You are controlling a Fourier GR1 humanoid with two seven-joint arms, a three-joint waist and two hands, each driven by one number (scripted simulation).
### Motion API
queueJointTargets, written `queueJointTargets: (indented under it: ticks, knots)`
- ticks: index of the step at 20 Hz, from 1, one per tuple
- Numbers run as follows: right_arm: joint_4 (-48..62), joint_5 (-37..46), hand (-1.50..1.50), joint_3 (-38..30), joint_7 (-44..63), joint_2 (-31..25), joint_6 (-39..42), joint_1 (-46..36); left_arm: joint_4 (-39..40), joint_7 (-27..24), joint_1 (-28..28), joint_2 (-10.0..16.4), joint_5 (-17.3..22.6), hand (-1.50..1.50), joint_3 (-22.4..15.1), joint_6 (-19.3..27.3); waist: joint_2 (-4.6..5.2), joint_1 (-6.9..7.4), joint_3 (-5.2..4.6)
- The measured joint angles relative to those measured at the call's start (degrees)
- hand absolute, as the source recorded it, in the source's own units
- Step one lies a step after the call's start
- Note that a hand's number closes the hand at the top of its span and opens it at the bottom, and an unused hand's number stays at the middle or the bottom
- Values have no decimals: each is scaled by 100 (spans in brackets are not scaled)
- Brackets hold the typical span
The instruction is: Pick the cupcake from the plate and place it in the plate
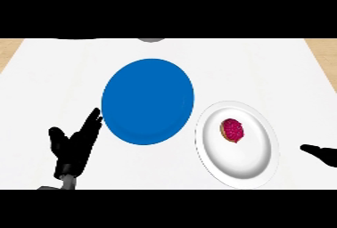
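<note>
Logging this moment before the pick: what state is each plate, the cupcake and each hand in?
cupcake: sits on the white plate, unheld.
white plate: carries the cupcake.
blue plate: nothing on it.
left hand: open, fingers straight, by the blue plate's left edge.
right hand: partly in view at the right edge, apart from the white plate.

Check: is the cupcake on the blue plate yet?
No, the cupcake sits on the white plate, beside the blue plate.
</note>
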Motion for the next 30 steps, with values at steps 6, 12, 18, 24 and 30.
queueJointTargets:
  ticks: [6,12,18,24,30]
  knots:
    - [-644,386,-150,526,1622,-532,595,-338,63,-25,-53,-65,-47,0,4,-67,4,49,6]
    - [-915,1211,-150,1437,3098,-147,773,-1069,96,20,-79,-60,-49,0,96,-201,8,89,12]
    - [-389,1958,-150,2026,3824,592,1028,-1721,64,24,-67,-202,-190,0,108,-169,7,88,18]
    - [10,2327,-150,2259,4046,1362,1279,-1923,56,61,-39,-279,-306,0,199,-208,3,65,24]
    - [279,2745,-150,2257,3889,1881,1386,-1857,-7,79,46,-316,-344,0,333,-362,0,51,26]
